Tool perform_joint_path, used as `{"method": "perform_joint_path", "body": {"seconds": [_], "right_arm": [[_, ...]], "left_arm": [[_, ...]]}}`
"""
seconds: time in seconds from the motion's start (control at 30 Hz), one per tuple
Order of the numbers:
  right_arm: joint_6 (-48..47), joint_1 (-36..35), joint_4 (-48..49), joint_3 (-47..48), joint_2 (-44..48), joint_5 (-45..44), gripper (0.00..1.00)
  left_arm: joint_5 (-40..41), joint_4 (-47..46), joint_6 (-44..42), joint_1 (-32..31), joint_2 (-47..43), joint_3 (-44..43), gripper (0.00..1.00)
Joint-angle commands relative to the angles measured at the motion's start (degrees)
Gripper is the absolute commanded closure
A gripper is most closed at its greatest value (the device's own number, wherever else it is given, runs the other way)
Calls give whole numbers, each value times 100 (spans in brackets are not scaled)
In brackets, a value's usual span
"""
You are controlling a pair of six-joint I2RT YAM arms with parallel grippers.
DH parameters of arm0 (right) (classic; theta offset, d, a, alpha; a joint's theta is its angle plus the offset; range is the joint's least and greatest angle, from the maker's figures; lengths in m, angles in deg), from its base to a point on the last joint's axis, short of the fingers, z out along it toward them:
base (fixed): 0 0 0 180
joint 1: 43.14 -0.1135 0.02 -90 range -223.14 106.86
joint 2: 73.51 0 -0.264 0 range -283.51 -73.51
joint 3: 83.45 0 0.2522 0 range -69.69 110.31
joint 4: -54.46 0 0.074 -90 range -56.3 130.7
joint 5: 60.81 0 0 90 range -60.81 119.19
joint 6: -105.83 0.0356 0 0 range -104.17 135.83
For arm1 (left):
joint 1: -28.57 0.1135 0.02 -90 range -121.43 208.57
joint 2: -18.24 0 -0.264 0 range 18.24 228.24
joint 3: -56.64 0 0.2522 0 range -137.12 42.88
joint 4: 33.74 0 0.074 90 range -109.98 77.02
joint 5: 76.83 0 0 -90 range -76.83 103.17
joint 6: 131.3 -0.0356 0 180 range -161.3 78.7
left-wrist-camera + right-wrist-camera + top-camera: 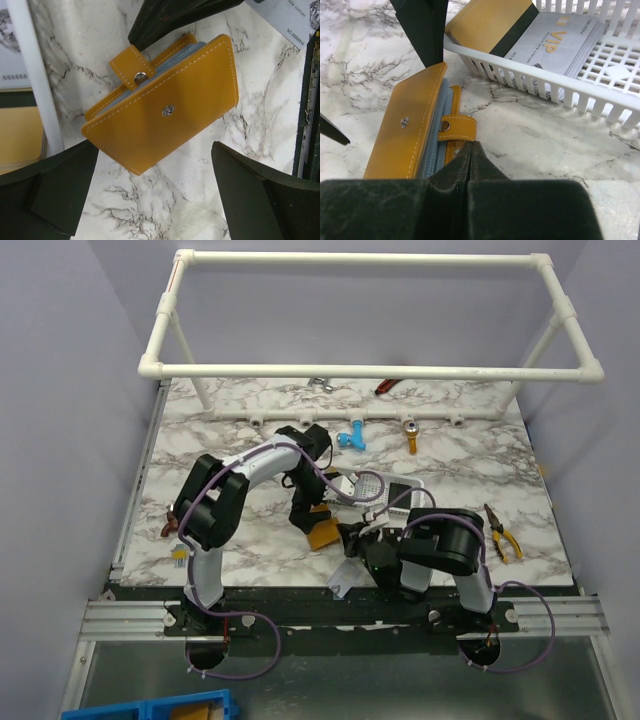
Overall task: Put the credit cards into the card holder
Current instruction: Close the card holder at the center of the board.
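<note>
The orange-brown card holder (322, 533) lies unsnapped on the marble, its strap (131, 66) loose and blue sleeves showing at its edge (427, 145). My left gripper (155, 200) is open just above it, with a finger on either side of its near corner. My right gripper (471, 146) is shut, its tip at the holder's edge beside the strap. Nothing shows between its jaws. A gold card (485, 22) and a silvery VIP card (555, 35) lie in the white mesh basket (530, 82), with a black card (402, 492) also there. A pale card (345, 580) lies near the table's front edge.
The basket (385, 495) stands just behind the card holder. Yellow-handled pliers (503, 533) lie at the right. A blue part (350, 438) and an orange-handled tool (410, 440) lie at the back under the white pipe frame (370, 370).
</note>
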Motion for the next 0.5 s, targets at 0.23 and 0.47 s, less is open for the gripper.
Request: {"method": "perform_joint_path", "body": {"seconds": [0.23, 0.47], "right_arm": [[1120, 160, 1439, -486, 358, 733, 99], [1493, 410, 1435, -670, 678, 1065, 99]], "left_arm": [[161, -121, -182, -373, -162, -24, 1], [392, -155, -315, -578, -707, 365, 2]]}}
